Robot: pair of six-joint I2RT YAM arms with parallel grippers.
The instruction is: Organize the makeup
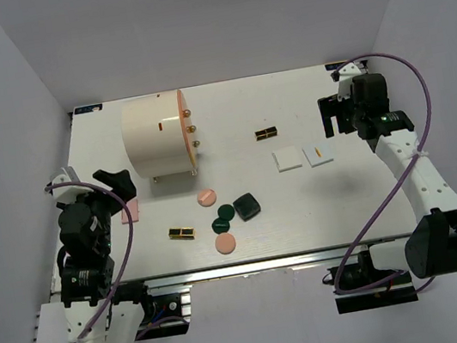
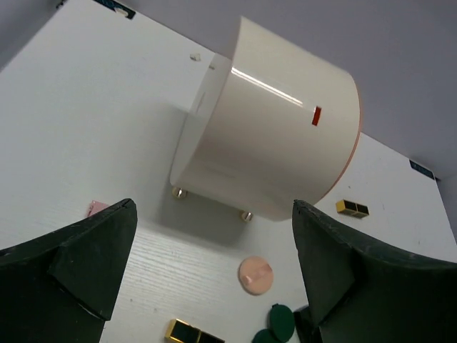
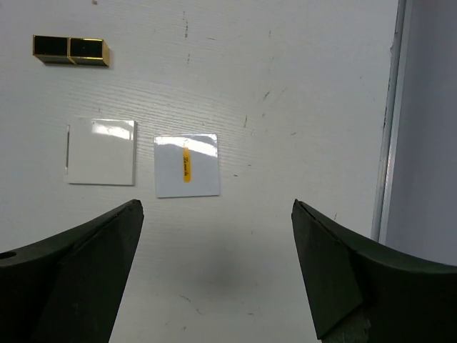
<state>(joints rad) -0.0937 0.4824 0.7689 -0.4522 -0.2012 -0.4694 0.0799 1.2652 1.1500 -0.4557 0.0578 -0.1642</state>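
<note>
The makeup lies scattered on the white table. Mid-table are two peach discs, two dark green discs, a dark square compact and a black-gold bar. A pink pad lies at the left, beside my left gripper. That gripper hangs open and empty above the table. A second bar and two white tiles lie further right. My right gripper is open and empty, just right of the tiles.
A big cream cylinder with an orange front and gold knobs stands at the back left on small gold feet. The table's right edge runs close to the right gripper. Grey walls enclose the table on three sides.
</note>
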